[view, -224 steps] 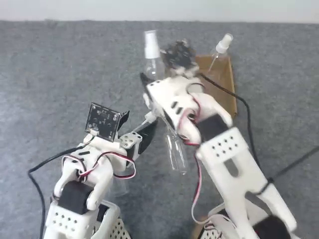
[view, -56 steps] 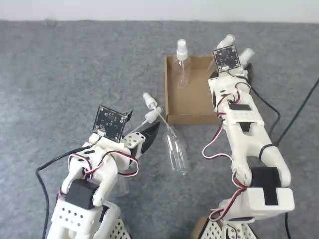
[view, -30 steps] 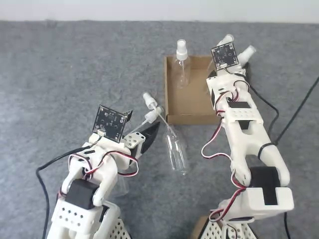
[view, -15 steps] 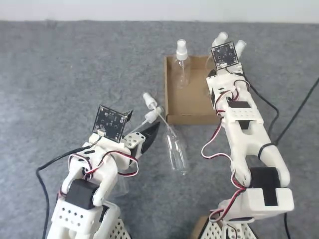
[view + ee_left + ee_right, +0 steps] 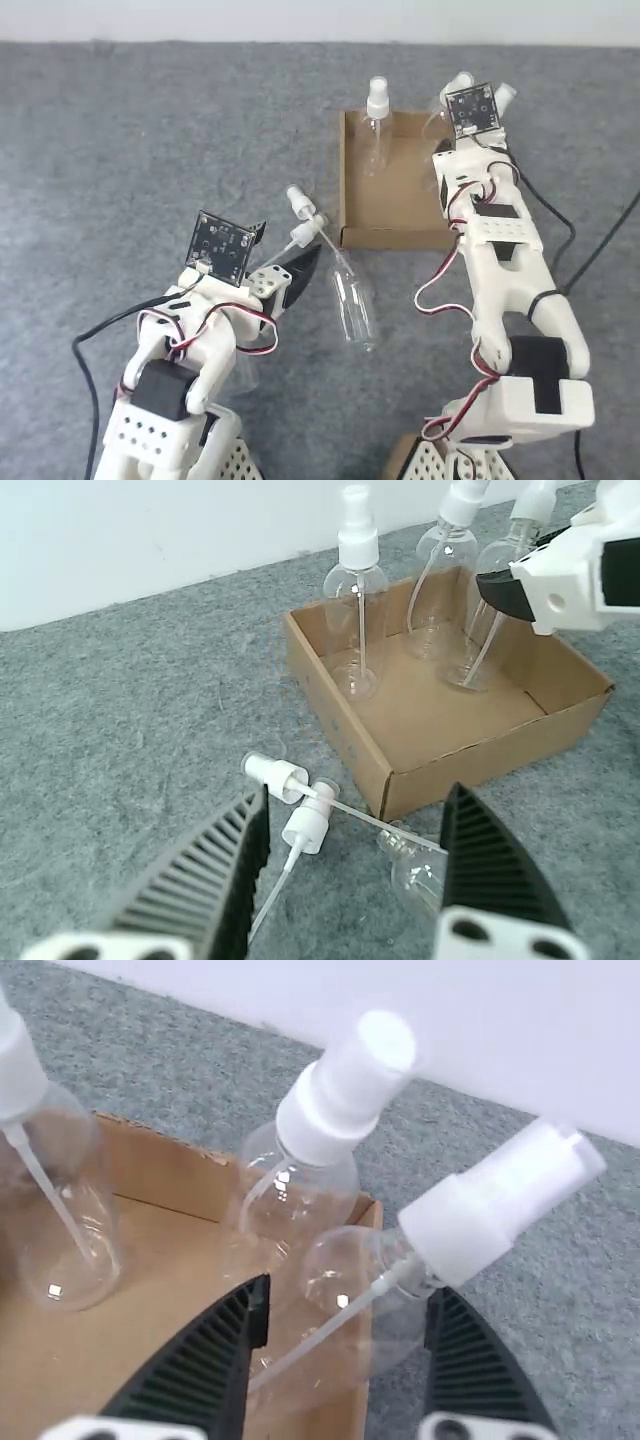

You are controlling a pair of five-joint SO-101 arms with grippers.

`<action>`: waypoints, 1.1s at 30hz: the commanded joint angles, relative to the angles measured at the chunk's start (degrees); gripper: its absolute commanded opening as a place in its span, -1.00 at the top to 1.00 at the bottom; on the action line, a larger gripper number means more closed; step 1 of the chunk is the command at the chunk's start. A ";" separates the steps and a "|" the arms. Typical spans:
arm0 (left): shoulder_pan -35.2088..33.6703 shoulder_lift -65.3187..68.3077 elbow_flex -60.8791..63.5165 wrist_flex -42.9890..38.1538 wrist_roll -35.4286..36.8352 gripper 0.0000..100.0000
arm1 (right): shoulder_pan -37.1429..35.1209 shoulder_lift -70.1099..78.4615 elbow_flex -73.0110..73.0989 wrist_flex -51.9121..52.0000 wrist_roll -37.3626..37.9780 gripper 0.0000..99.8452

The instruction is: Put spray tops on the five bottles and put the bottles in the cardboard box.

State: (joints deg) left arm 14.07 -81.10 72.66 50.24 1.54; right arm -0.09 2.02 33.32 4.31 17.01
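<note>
Box [image 5: 392,205] is set on the table [image 5: 150,130], open side up. Three bottles w/ spray tops are held inside it, all along the wall farthest from the arms. Upright bottle [image 5: 377,140] is stood nr the far-left corner. Second bottle [image 5: 300,1195] is stood in the far-right corner. Tilted bottle [image 5: 385,1260] is leaned just beside it, top pointed out over the box's right wall.

Right tool [image 5: 350,1290] is hung over the box's far-right corner, released. Its jaws are spread either side of the tilted bottle; contact can't be told.

Lying bottle [image 5: 352,300] is laid on its side on the table, just outside the box's near-left corner, neck toward that corner. Two loose spray tops [image 5: 275,773] are laid by the same corner, apart from the box wall.

Left tool [image 5: 358,792] is held low on the near side of the box, released w/ jaws wide. The spray tops and lying bottle's neck are seen btwn the jaws; nothing is gripped.
</note>
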 commanded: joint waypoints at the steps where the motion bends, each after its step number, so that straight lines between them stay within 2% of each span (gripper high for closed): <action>1: 0.09 -0.44 -0.40 -1.41 -0.35 0.49 | 1.98 -1.63 -3.52 -0.66 0.35 0.83; 4: 0.09 -0.44 -0.40 -1.41 -0.35 0.49 | 1.98 -1.63 -3.25 -3.30 0.44 0.90; 15: 0.09 -0.53 -0.40 -1.41 -0.35 0.49 | 1.80 -6.11 -3.08 -3.30 0.44 0.90; 26: 0.09 -0.70 -0.40 -1.23 -0.35 0.49 | 0.04 -10.33 3.08 -3.91 0.97 0.90; 33: 0.09 -0.70 -0.40 -1.32 -0.35 0.49 | -0.13 -10.33 3.43 -5.41 9.23 0.90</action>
State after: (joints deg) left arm 14.07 -81.10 72.66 50.24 1.54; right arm 0.00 -4.31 36.92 1.58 22.20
